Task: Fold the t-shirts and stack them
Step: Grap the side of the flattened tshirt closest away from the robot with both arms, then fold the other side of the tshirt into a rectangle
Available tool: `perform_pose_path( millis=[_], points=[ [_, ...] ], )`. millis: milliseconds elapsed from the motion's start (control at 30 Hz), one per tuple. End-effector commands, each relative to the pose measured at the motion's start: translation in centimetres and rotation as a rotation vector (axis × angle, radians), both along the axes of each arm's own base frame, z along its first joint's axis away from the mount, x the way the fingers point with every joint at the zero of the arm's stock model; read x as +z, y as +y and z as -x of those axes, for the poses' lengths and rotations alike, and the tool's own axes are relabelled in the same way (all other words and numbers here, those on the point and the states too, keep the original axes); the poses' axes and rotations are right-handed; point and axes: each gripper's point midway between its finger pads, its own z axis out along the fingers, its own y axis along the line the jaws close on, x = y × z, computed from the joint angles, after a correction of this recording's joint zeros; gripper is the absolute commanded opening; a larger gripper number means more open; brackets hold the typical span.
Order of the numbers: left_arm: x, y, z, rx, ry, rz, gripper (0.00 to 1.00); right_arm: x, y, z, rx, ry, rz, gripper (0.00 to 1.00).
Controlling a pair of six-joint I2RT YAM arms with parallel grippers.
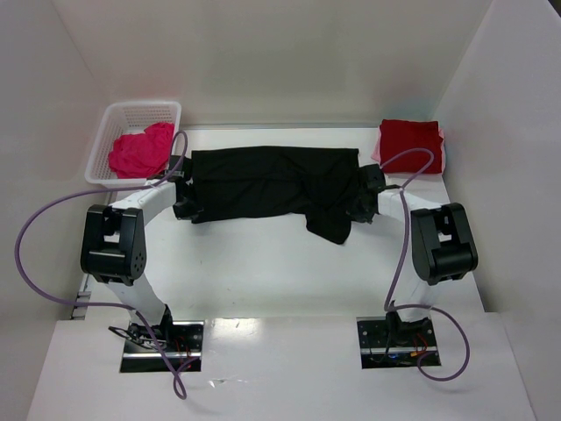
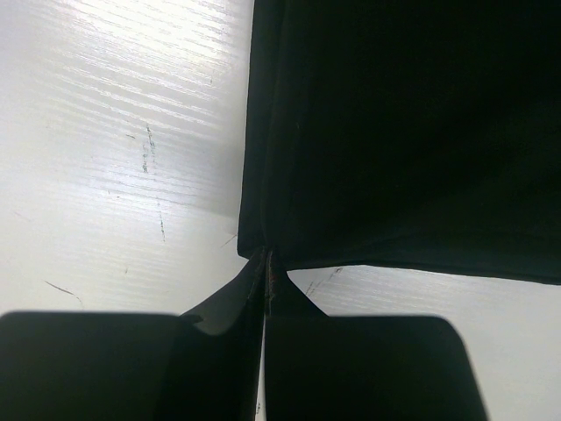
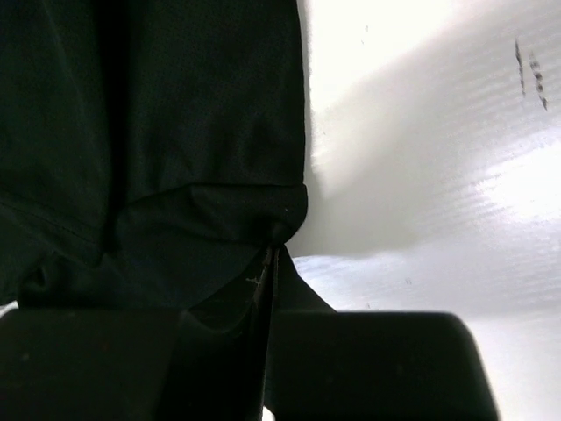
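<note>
The black t-shirt (image 1: 263,180) is soft, matt cloth that gives back almost no light. The table (image 2: 114,132) is white with a semi-gloss sheen, a fine ribbed grain, bright patches of glare and a few dark scuffs. The left claw (image 2: 266,256) and right claw (image 3: 273,256) look like smooth, matt black plastic. The basket (image 1: 131,114) is white plastic mesh. The magenta-pink t-shirt (image 1: 140,151) is rumpled cloth, and the dark red t-shirt (image 1: 409,139) is smooth, flat cloth. The cables (image 1: 31,254) have a smooth purple sheath.

Bright overhead lt, glare on table (image 2: 131,61), wrist cams soft.
</note>
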Motion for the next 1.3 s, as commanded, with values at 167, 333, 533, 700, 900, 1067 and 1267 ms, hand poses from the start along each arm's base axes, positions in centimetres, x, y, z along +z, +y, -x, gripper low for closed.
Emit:
perform_pose_path(
  millis=[167, 333, 533, 700, 900, 1067, 1267],
  points=[
    [1.5, -0.3, -0.6, -0.020, -0.036, 0.011, 0.00, 2.8, -0.5, 2.4, -0.004, -0.015, 0.017, 0.00],
    [2.7, -0.1, 0.0, -0.007, -0.062, 0.008, 0.00, 4.2, -0.2, 3.5, -0.010, -0.039, -0.018, 0.00],
    [4.4, -0.3, 0.8, -0.001, -0.079, 0.023, 0.00, 6.3, 0.2, 5.6, -0.008, -0.050, -0.064, 0.00],
    [6.1, -0.4, 2.0, -0.006, -0.096, 0.034, 0.00, 7.6, 0.0, 6.6, -0.016, -0.068, -0.073, 0.00],
    [8.4, -0.4, 0.5, -0.024, -0.147, 0.028, 0.00, 9.8, 0.7, 4.0, -0.008, -0.125, -0.093, 0.00],
    [8.0, -0.7, -2.1, -0.045, -0.147, 0.028, 0.00, 10.2, 0.9, 1.2, -0.006, -0.147, -0.115, 0.00],
    [7.8, -0.9, -5.7, -0.064, -0.158, 0.018, 0.00, 10.0, -0.1, -2.3, -0.023, -0.159, -0.122, 0.00]
  ],
)
